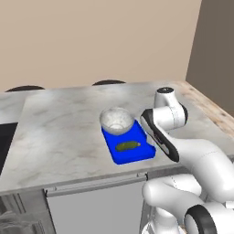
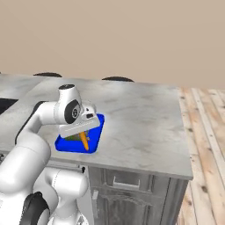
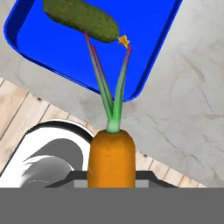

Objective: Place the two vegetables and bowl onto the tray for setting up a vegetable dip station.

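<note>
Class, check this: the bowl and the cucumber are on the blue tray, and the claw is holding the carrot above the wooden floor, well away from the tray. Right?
Not quite. The claw holds the carrot right at the tray's near edge, not well away from it, as the right base view shows. The bowl and cucumber do sit on the tray.

Green cucumber (image 1: 128, 146) lies flat on the blue tray (image 1: 137, 156) beside the bowl (image 1: 117, 120); orange carrot (image 3: 111, 159) hangs above.

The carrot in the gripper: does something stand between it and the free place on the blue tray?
Nothing visible does. The carrot hangs in the gripper over the near edge of the tray; the cucumber lies further in, and the bowl fills the far end.
</note>
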Controlling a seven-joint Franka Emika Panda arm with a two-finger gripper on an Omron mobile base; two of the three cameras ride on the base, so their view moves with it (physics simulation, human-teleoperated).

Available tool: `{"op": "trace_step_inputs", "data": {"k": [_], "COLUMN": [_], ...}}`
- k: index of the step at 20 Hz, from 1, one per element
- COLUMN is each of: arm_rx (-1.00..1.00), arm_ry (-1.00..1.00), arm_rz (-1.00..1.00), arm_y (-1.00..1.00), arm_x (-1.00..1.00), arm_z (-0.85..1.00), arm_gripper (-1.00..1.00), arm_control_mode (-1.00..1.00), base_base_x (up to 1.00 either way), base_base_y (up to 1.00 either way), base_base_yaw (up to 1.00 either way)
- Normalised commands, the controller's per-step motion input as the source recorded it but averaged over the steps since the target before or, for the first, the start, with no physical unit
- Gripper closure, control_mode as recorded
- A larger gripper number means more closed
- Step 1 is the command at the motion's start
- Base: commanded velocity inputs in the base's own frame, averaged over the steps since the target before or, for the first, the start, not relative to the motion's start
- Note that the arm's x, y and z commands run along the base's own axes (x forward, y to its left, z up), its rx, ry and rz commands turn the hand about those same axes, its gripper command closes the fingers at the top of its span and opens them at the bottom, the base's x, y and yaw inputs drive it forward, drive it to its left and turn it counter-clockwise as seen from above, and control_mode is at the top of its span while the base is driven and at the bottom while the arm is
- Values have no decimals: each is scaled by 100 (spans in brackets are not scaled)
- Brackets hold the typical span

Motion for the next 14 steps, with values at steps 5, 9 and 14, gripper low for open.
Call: {"op": "trace_step_inputs", "data": {"k": [5,9,14], "arm_rx": [0,0,0], "arm_ry": [0,0,0], "arm_rz": [0,0,0], "arm_y": [0,0,0], "arm_x": [0,0,0], "arm_z": [0,0,0], "arm_gripper": [100,100,100], "arm_control_mode": [100,100,100], "base_base_x": [26,22,15], "base_base_y": [-38,0,16], "base_base_yaw": [0,-9,-19]}}
